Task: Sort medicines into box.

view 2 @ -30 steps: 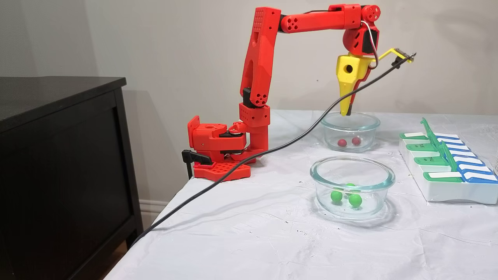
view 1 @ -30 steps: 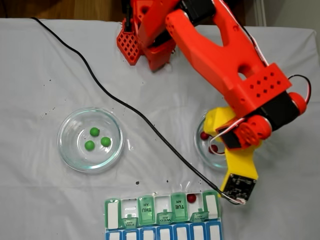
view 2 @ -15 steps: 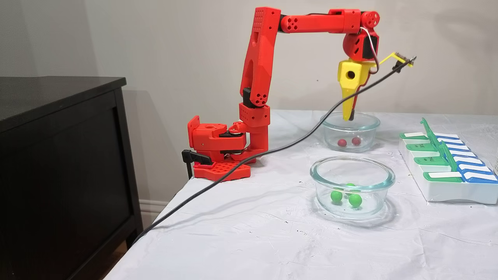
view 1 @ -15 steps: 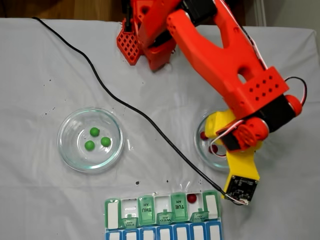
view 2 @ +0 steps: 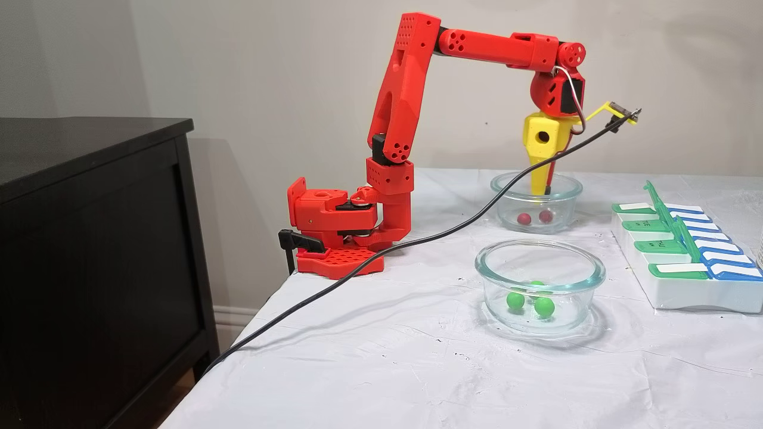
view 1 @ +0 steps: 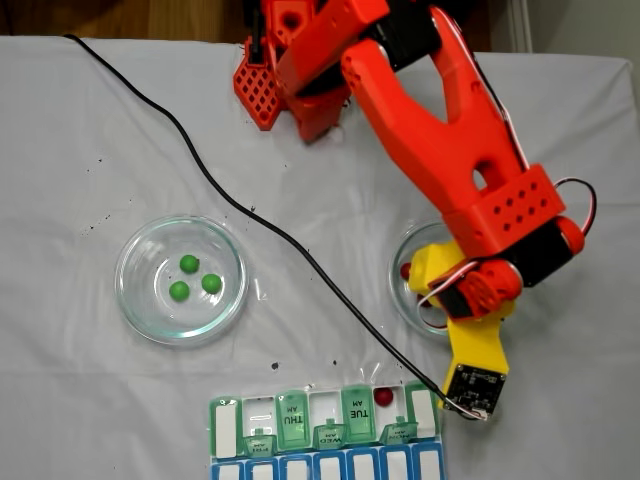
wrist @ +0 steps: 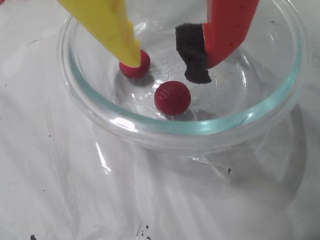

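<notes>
Medicines: two red balls (wrist: 172, 98) lay in the glass dish (wrist: 165, 131), my tool (wrist: 170, 65) spread apart above them. Its yellow tip perhaps touched one; I judged centring over a single ball before closing best.

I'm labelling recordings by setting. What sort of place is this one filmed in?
Probably a room in a home, set up as a hobby bench: a table under a creased white cloth stands against a plain painted wall, beside a dark wooden cabinet, with wood flooring at the overhead picture's top edge.
</notes>
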You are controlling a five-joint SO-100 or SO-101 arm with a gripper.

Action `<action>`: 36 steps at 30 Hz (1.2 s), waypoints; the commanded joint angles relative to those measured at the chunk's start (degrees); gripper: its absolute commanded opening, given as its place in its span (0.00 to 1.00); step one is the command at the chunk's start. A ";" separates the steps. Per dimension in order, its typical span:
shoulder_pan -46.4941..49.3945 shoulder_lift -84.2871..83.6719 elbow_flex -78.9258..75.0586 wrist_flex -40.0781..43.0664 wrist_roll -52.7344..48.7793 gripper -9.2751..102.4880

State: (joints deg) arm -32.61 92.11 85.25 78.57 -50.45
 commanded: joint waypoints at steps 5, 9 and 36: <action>1.05 0.09 -0.97 -2.81 -2.11 0.24; 1.49 -1.14 -1.49 -3.87 -2.20 0.24; 0.53 2.29 -4.83 -2.46 12.48 0.08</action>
State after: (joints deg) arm -31.11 87.10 85.25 74.00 -43.59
